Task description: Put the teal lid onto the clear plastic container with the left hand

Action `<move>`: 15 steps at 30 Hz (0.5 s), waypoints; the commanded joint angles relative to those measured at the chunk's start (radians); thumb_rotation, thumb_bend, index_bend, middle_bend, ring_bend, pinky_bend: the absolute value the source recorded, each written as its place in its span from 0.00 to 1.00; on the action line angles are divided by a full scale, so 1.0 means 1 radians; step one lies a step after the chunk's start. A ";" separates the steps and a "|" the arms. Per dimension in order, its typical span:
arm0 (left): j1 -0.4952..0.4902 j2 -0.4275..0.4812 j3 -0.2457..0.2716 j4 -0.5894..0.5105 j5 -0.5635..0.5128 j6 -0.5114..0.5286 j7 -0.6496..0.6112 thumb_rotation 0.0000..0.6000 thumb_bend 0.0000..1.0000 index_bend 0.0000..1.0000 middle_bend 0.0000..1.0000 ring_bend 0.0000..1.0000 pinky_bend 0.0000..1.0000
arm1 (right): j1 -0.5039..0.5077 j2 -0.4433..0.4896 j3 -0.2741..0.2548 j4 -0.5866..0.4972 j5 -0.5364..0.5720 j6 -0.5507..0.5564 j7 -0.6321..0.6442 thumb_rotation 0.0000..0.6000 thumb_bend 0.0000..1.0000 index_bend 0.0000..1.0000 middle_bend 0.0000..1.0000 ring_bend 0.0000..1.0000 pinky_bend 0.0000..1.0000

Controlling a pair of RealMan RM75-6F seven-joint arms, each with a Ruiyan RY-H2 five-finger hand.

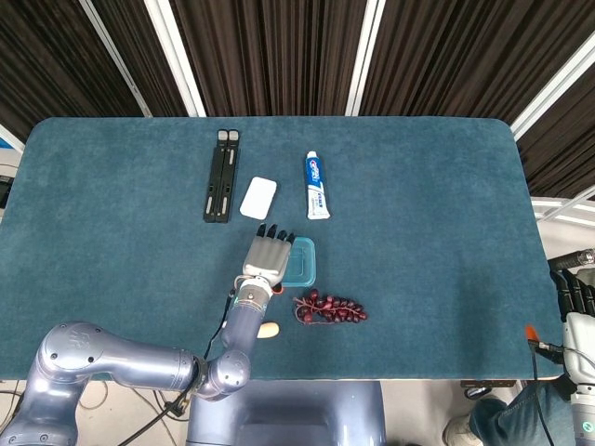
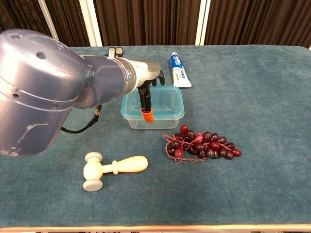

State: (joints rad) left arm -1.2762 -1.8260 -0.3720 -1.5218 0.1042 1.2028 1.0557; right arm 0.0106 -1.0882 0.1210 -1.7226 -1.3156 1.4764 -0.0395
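Sitting on top of the clear plastic container (image 2: 151, 119), the teal lid (image 2: 163, 101) looks thin, light and a bit bendy, with a smooth top that could slip under a finger. The box is near the middle of the table (image 1: 418, 204), just above the grapes (image 2: 201, 144). The left hand (image 1: 269, 254) lies over the lid's left side, fingers bent downward; whether it presses on the lid, I cannot tell. It holds nothing. I think the edges and corners are the best places to push down. The right hand (image 1: 578, 295) waits off the table's right edge, too cut off to read. A wooden mallet (image 2: 112, 169) lies nearby.
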 commanded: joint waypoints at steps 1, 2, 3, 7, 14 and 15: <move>-0.001 -0.003 -0.002 0.004 0.000 -0.001 0.002 1.00 0.25 0.15 0.30 0.03 0.01 | 0.000 0.000 0.000 -0.001 0.000 0.000 -0.001 1.00 0.35 0.00 0.00 0.00 0.00; -0.001 -0.004 -0.003 0.007 -0.001 -0.002 0.002 1.00 0.25 0.15 0.30 0.03 0.01 | 0.000 0.000 0.000 -0.001 0.000 0.000 0.000 1.00 0.35 0.00 0.00 0.00 0.00; -0.001 -0.005 -0.004 0.008 -0.001 -0.003 0.003 1.00 0.25 0.15 0.30 0.03 0.01 | 0.000 0.000 0.000 0.000 0.000 0.000 0.000 1.00 0.35 0.00 0.00 0.00 0.00; 0.000 -0.007 -0.005 0.011 0.001 -0.003 0.005 1.00 0.25 0.15 0.29 0.03 0.01 | 0.000 0.000 0.000 -0.001 0.002 -0.001 -0.001 1.00 0.35 0.00 0.00 0.00 0.00; 0.004 -0.007 -0.006 0.008 0.005 -0.007 0.006 1.00 0.23 0.15 0.24 0.03 0.00 | 0.000 -0.001 0.001 -0.002 0.003 0.000 -0.002 1.00 0.35 0.00 0.00 0.00 0.00; 0.004 -0.006 -0.007 0.007 0.005 -0.007 0.006 1.00 0.22 0.15 0.23 0.03 0.00 | 0.000 -0.001 0.001 -0.001 0.003 0.000 -0.001 1.00 0.35 0.00 0.00 0.00 0.00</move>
State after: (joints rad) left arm -1.2721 -1.8325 -0.3783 -1.5149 0.1092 1.1957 1.0622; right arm 0.0104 -1.0893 0.1219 -1.7239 -1.3128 1.4768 -0.0408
